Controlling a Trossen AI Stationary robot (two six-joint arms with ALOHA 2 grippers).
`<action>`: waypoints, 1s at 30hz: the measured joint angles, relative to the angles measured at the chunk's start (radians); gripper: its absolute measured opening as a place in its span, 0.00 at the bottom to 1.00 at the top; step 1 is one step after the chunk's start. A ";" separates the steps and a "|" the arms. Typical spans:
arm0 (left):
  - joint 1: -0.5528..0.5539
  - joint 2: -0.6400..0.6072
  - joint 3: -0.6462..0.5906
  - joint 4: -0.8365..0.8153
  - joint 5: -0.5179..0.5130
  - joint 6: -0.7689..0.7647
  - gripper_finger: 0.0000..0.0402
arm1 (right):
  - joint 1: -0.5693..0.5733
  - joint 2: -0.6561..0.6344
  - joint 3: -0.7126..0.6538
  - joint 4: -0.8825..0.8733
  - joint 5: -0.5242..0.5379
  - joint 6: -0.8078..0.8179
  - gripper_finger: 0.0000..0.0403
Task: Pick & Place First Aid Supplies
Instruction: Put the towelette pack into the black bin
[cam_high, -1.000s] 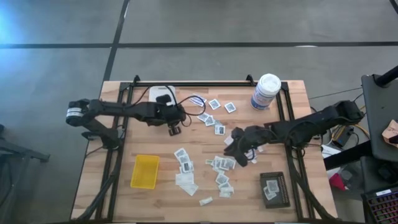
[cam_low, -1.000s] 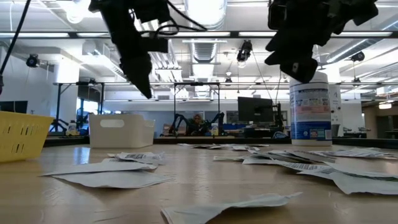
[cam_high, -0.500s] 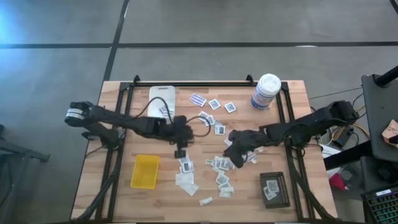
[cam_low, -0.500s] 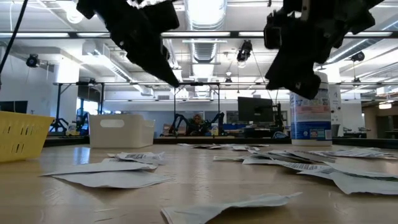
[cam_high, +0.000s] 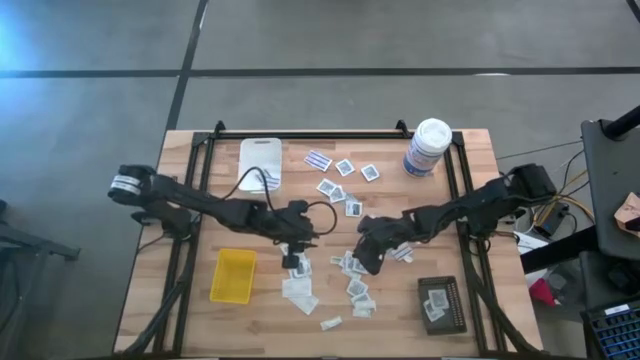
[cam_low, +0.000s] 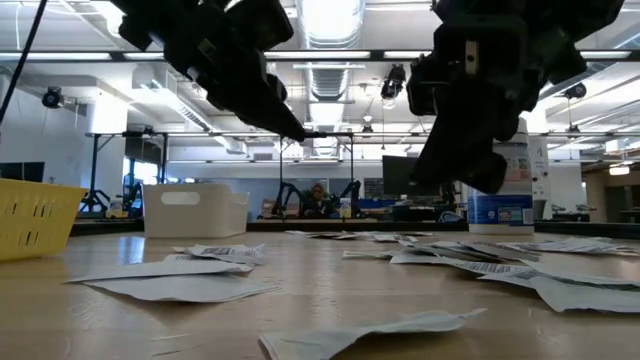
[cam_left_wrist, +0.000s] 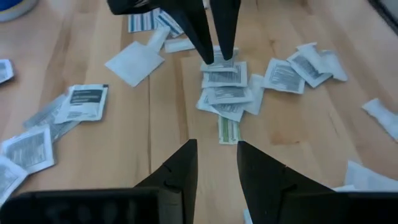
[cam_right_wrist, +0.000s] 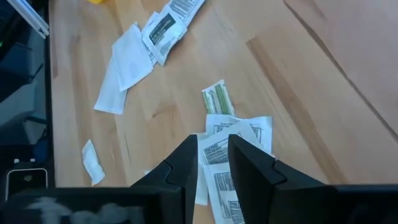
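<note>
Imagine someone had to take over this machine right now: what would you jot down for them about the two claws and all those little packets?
Left gripper: open and empty, over the packets at mid-table.
Right gripper: open a little, nothing held, above a small stack of packets right of centre.
Supplies: most packets lie loose on the wooden table; another cluster sits near the white canister.
Done: a few packets are in the black tray and at least one in the white tray. The yellow tray looks empty.
Left: nearly all the sorting.
</note>
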 joint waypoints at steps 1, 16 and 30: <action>0.000 0.010 -0.001 0.008 0.000 0.007 0.27 | 0.000 0.004 0.001 0.000 0.001 0.000 0.22; 0.093 0.183 -0.002 0.216 -0.102 0.042 0.27 | -0.091 -0.026 0.003 -0.008 0.151 -0.039 0.21; 0.173 0.347 -0.002 0.537 -0.085 0.062 0.27 | -0.240 -0.025 0.003 -0.038 0.171 -0.040 0.20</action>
